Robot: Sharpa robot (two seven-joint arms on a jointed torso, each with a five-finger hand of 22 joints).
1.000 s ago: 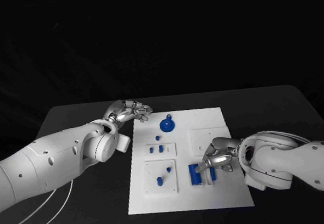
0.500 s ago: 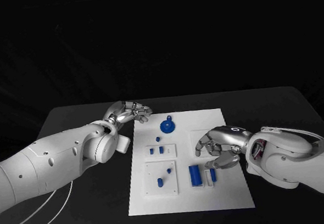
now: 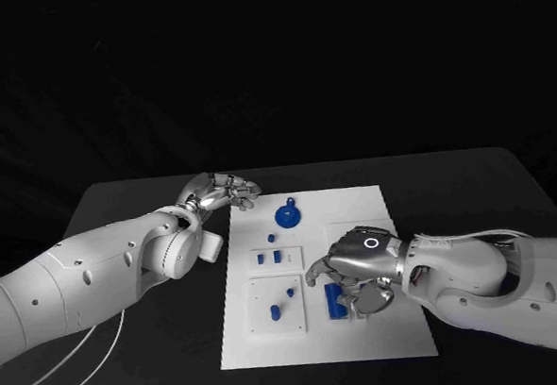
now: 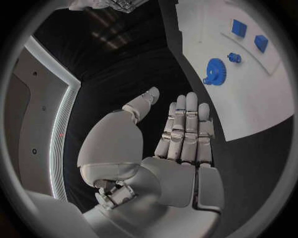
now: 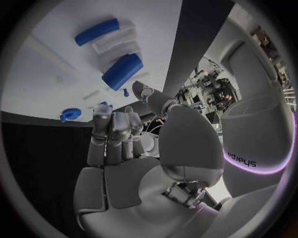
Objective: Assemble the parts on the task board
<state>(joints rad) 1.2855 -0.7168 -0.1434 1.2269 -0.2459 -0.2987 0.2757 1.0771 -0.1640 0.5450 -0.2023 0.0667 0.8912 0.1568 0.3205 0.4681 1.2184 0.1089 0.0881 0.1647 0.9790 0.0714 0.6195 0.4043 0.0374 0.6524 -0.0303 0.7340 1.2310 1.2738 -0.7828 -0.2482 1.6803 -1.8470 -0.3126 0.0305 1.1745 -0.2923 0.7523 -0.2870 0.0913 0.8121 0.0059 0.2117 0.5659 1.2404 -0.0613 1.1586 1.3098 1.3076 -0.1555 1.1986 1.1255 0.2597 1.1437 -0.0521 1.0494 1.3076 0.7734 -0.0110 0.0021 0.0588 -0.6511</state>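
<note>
The white task board [image 3: 363,203] lies in the middle of the black table. On it are a blue gear [image 3: 287,215], small blue blocks [image 3: 270,256], a long blue block [image 3: 335,302] and a blue peg [image 3: 274,313] on a raised sub-plate. My right hand [image 3: 350,269] hovers over the board's middle, just above the long block, fingers partly curled and holding nothing. The right wrist view has that hand [image 5: 118,134] below a blue cylinder [image 5: 122,71] and a blue bar [image 5: 97,31]. My left hand [image 3: 224,191] hovers at the board's far left corner, holding nothing; its fingers [image 4: 185,130] lie straight, with the gear [image 4: 215,71] beyond them.
Bare black table [image 3: 129,201] surrounds the board on all sides. A white cable [image 3: 73,365] loops on the table under my left arm. A square recess [image 3: 352,231] in the board lies just beyond my right hand.
My right hand has swung left from the board's right edge over its middle, turning its back upward. The left hand and the parts have stayed still.
</note>
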